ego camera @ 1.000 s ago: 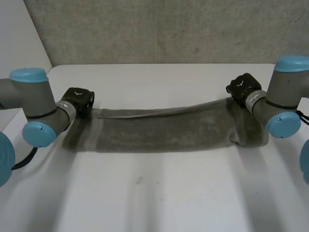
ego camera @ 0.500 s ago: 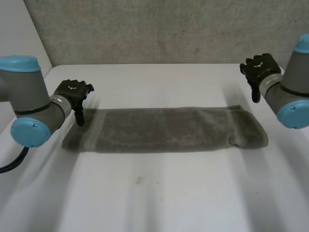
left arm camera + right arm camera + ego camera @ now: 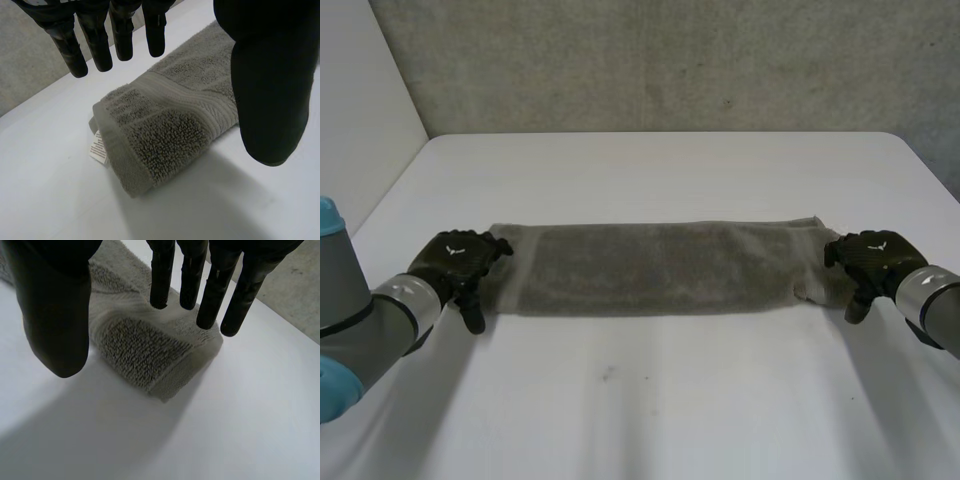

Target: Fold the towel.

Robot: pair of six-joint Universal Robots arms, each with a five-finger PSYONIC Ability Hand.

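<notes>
A grey towel (image 3: 660, 267) lies as a long folded strip across the middle of the white table (image 3: 650, 400). My left hand (image 3: 455, 262) hovers at its left end, fingers straight and thumb spread, holding nothing. In the left wrist view the towel's folded end (image 3: 165, 120), with a small white label (image 3: 98, 147), lies below the fingers (image 3: 100, 45) and thumb (image 3: 270, 85). My right hand (image 3: 875, 260) sits at the right end, also open. In the right wrist view that rumpled end (image 3: 145, 350) lies under the fingertips (image 3: 215, 290), apart from the thumb (image 3: 55, 305).
A grey wall (image 3: 670, 60) runs behind the table's far edge. Bare white tabletop stretches in front of the towel and beyond it. The table's left edge (image 3: 380, 200) slants close to my left arm (image 3: 360, 320).
Both hands let go of the towel's far edge, opened and drew back toward the near side of its ends. The taut raised edge dropped and the towel now lies flat.
</notes>
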